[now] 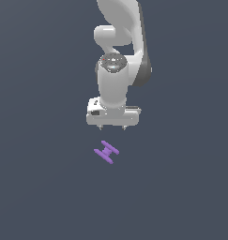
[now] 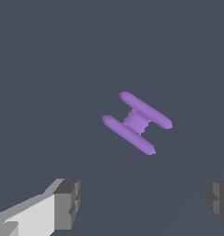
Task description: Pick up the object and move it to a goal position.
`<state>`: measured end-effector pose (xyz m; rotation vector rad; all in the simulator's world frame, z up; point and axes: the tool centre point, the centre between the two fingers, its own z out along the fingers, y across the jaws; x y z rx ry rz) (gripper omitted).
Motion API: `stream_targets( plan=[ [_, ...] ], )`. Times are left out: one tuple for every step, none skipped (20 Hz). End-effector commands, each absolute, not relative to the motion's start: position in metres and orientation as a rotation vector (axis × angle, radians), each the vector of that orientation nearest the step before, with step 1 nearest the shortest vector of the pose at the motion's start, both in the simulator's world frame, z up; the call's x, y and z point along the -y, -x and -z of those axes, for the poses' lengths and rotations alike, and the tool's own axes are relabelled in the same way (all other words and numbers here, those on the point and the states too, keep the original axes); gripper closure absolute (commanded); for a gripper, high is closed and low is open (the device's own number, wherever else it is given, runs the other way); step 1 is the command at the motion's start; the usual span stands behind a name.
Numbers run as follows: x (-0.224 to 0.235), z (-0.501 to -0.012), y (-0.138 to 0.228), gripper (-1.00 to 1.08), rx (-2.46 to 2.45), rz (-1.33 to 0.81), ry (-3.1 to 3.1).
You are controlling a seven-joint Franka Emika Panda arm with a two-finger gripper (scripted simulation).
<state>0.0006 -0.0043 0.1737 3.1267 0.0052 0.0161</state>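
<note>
The object (image 1: pixel 106 152) is a small purple H-shaped piece lying flat on the dark grey floor, its two rods running diagonally. In the wrist view the object (image 2: pixel 137 122) shows whole, with a short ribbed crossbar between the rods. My white gripper (image 1: pixel 112 127) hangs just above and slightly behind it, fingers pointing down. The fingertips (image 2: pixel 67 203) stand wide apart, so the gripper (image 2: pixel 143 205) is open and empty. The piece lies ahead of the fingers, not between them.
The white arm (image 1: pixel 122 37) rises behind the gripper toward the exterior view's top. Uniform dark grey ground (image 1: pixel 40 187) spreads all around the piece.
</note>
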Motion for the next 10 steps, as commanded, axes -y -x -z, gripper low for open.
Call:
stream_targets(
  plan=[
    [0.004,-0.174,-0.001,-0.92,-0.005,-0.016,-3.127],
    [0.004,-0.174,-0.001,-0.92,-0.007,-0.016,-3.127],
    [0.003,-0.175,-0.001,-0.92,-0.012,-0.017,-3.127],
    [0.001,-0.176,-0.001,-0.92,-0.020,-0.019,-3.127],
    [-0.001,-0.178,-0.002,-0.92,-0.031,-0.020,-3.128],
    [-0.004,-0.180,-0.003,-0.92,-0.044,-0.023,-3.128],
    [-0.007,-0.182,-0.003,-0.92,-0.057,-0.025,-3.129],
    [-0.009,-0.184,-0.004,-0.92,-0.066,-0.027,-3.129],
    [-0.011,-0.186,-0.004,-0.92,-0.072,-0.029,-3.129],
    [-0.012,-0.187,-0.004,-0.92,-0.075,-0.030,-3.129]
  ],
)
